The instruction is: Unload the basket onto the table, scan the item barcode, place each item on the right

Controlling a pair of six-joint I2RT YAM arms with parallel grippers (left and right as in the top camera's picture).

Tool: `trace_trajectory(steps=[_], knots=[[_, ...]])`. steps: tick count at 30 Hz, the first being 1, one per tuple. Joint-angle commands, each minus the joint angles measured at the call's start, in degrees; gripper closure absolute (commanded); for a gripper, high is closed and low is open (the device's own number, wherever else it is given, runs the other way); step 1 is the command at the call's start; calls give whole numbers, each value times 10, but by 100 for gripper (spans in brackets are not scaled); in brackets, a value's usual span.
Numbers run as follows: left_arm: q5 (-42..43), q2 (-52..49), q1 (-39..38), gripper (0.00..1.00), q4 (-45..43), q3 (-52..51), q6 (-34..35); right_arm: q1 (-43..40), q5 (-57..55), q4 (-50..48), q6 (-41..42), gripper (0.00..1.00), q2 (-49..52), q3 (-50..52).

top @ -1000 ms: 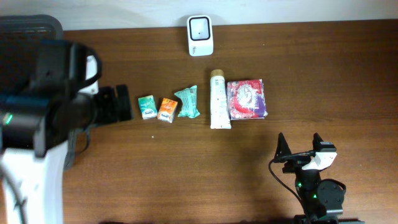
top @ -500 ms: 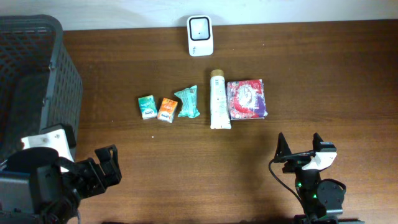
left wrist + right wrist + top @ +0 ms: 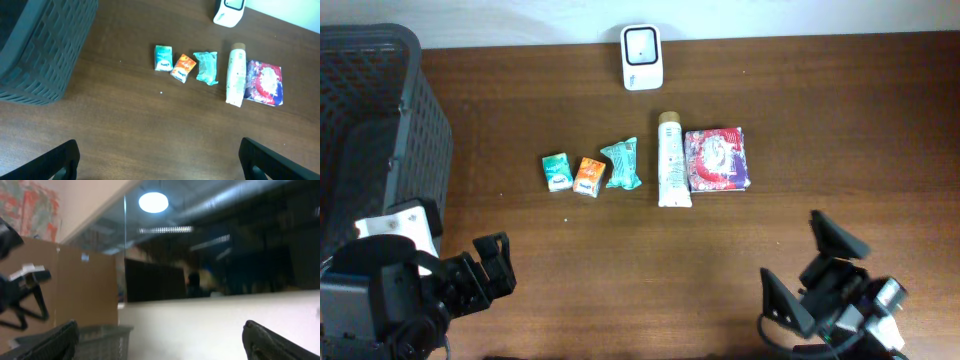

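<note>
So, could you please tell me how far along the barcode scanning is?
Nothing looks done yet: the five items, green packet through red pack, lie in a row in front of the scanner. Nothing is in hand: the left gripper and right gripper hover open near the table's front edge, both empty. Left to do: pick up an item and show its barcode to the scanner.

I've got a dark wood table [image 3: 620, 250] overhead, with a white wall [image 3: 520, 20] strip at 12 o'clock. Right wrist view: round ceiling lamp [image 3: 153, 202] lit at 11 o'clock, dark glass pane [image 3: 250, 255] centre, brown board [image 3: 87, 290] at 9 o'clock.
</note>
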State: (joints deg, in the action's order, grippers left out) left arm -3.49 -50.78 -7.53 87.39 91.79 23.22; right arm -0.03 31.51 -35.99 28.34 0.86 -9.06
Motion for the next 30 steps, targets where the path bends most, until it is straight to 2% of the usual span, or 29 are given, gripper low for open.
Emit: trace_trajectory(steps=[1,4,9,15,19,30], knots=[[-8,0,1,1,-1,-1,3,-4,-14,146,-154,1,36,-129],[-8,0,1,1,-1,-1,3,-4,-23,350,-273,1,144,-288],[-8,0,1,1,3,-1,3,-4,-45,651,-359,1,379,-504],[-8,0,1,1,3,-2,3,-4,-49,938,-378,1,679,-761],[-8,0,1,1,3,-1,3,-4,-17,983,-365,2,744,-780],[-8,0,1,1,3,-1,3,-4,-84,948,-365,2,824,-780]])
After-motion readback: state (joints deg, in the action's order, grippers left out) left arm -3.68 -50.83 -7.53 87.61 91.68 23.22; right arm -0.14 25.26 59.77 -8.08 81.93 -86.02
